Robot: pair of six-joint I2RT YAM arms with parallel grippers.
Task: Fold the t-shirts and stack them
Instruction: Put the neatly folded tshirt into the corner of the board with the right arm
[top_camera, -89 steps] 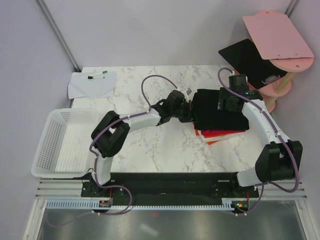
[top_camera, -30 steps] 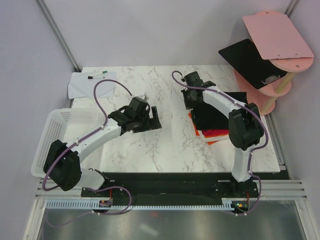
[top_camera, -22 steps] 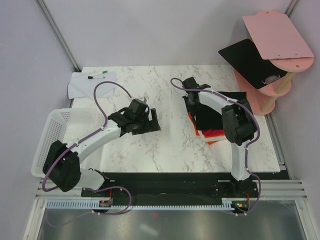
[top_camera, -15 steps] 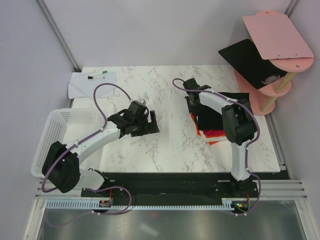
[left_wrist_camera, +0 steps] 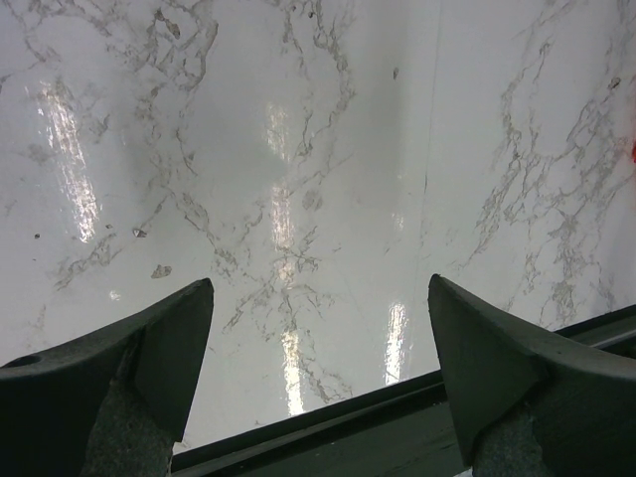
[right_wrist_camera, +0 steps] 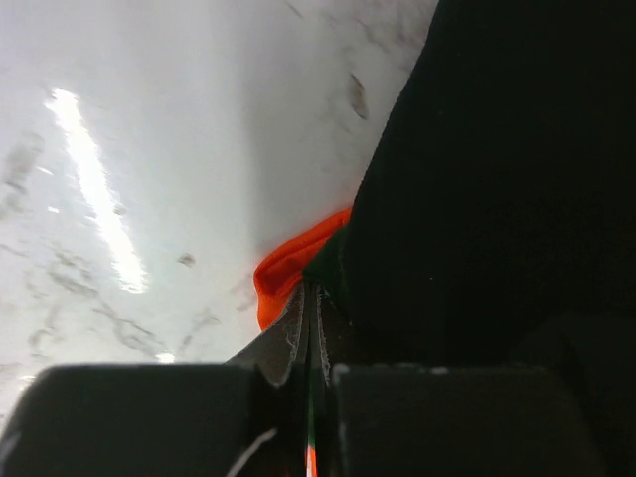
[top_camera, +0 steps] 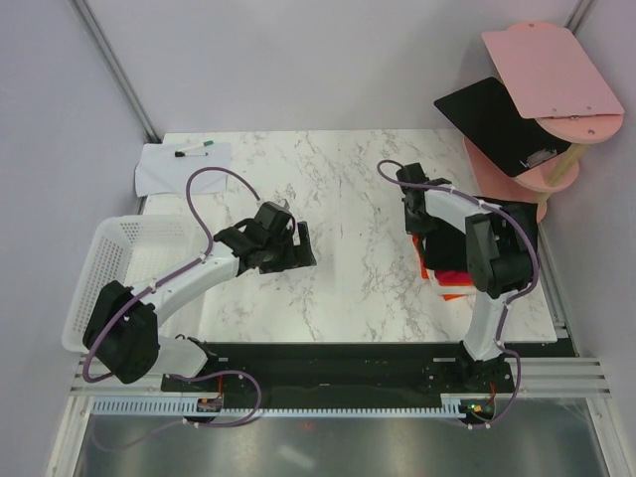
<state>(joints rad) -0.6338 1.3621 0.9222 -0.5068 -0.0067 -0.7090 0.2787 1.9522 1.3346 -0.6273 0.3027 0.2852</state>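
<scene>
**Black shirt on top of the pile, right side of the table**

Black cloth is most of what I get from the right wrist camera: the black t-shirt [right_wrist_camera: 477, 179] fills the right of that view, lying soft and flat. An orange t-shirt [right_wrist_camera: 291, 266] pokes out from under its edge. From above, the pile sits on the right part of the marble table [top_camera: 348, 288], with a red t-shirt [top_camera: 449, 278] showing along the near side under the black one.

My right claw [right_wrist_camera: 307, 310] is closed, its two fingers pressed together right at the left edge of the pile, where black meets orange. The edge of the black shirt is pinched between them. The right arm bends over the pile and hides much of it from the overhead camera.

My left claw [left_wrist_camera: 318, 298] is spread wide over bare marble near the middle of the table, well apart from the shirts and holding nothing.

A white basket [top_camera: 94, 298] sits at the left edge. A sheet of paper [top_camera: 179, 174] with a marker [top_camera: 194, 150] lies at the far left corner. Off the far right corner stands a pink stand [top_camera: 552, 70] carrying a black board [top_camera: 492, 114].
</scene>
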